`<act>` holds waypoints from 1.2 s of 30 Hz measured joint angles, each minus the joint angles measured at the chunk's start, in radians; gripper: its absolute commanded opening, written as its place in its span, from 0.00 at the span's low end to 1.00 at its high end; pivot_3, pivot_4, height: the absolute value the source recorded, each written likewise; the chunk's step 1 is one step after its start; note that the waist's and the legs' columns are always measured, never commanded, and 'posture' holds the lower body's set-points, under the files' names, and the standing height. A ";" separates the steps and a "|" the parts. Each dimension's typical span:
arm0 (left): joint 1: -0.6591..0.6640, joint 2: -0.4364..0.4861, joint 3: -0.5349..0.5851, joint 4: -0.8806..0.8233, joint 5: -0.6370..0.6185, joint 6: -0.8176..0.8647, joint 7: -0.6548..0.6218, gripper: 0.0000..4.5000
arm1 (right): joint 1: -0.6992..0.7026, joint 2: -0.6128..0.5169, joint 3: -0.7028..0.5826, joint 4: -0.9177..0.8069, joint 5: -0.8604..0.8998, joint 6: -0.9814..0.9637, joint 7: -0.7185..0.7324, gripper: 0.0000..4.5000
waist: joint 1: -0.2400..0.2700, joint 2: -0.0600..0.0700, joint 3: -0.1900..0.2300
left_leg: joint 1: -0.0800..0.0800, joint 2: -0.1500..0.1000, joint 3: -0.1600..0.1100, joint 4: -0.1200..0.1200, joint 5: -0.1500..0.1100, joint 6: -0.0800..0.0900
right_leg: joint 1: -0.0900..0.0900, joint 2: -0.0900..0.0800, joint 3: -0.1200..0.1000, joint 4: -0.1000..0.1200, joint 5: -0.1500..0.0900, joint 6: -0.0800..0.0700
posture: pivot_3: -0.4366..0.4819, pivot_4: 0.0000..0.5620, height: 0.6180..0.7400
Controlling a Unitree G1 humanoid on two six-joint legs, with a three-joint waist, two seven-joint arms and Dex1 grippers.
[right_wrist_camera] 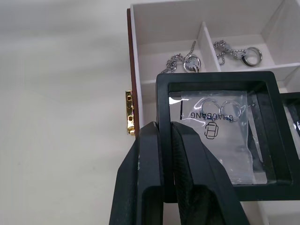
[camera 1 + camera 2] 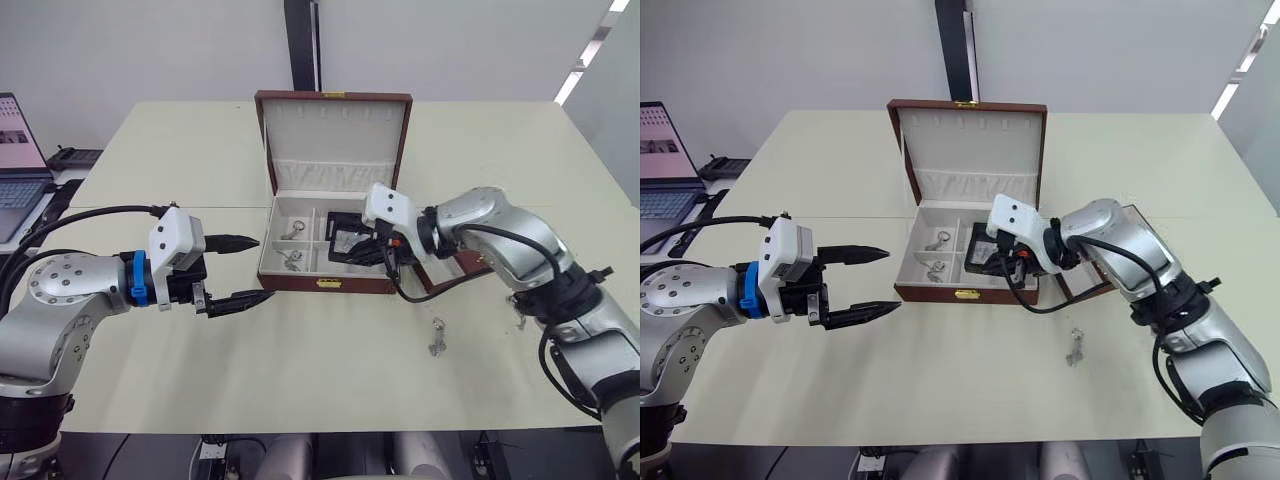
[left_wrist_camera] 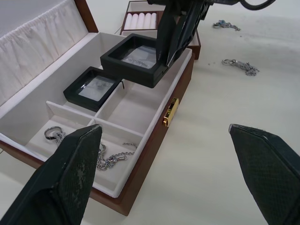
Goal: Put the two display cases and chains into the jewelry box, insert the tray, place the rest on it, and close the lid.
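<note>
Right wrist view: right hand (image 1: 169,154) clamps black-framed display case (image 1: 220,136); left hand (image 2: 238,272) apart.

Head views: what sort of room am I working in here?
Probably an office or lab workspace. A wide cream rectangular table stands against plain white walls, an open laptop sits on a side desk to the left, and strip ceiling lights reflect at upper right.

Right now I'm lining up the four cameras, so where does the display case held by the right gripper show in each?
Left eye: held display case over the jewelry box's right compartments.
Right eye: same spot.
Left wrist: above the box's front wall.
Right wrist: filling the middle, right gripper clamped on its frame.
Shared landmark: gold clasp.
</note>
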 measured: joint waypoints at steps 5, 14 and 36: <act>0.000 -0.001 -0.002 0.000 0.000 -0.004 -0.004 1.00 | -0.004 0.017 0.023 0.041 -0.045 -0.055 0.052 0.01 | -0.001 0.000 0.000 | 0.000 0.000 0.000 0.000 0.000 0.000 | 0.000 0.000 0.000 0.000 0.000 0.000 | 0.48 0.27 1.00; -0.007 -0.004 -0.006 -0.001 -0.004 -0.003 -0.004 1.00 | -0.007 0.051 0.031 0.103 -0.110 -0.094 0.103 0.01 | -0.002 0.000 0.000 | 0.000 0.000 0.000 0.000 0.000 0.000 | 0.000 0.000 0.000 0.001 0.000 0.000 | 0.48 0.27 1.00; -0.001 -0.012 -0.030 0.008 0.020 -0.033 -0.012 1.00 | -0.047 0.061 -0.072 0.159 -0.141 -0.134 0.135 0.76 | -0.006 0.000 0.000 | 0.000 0.000 0.000 0.000 0.001 -0.001 | -0.001 0.000 0.000 0.001 0.000 -0.001 | 0.48 0.27 1.00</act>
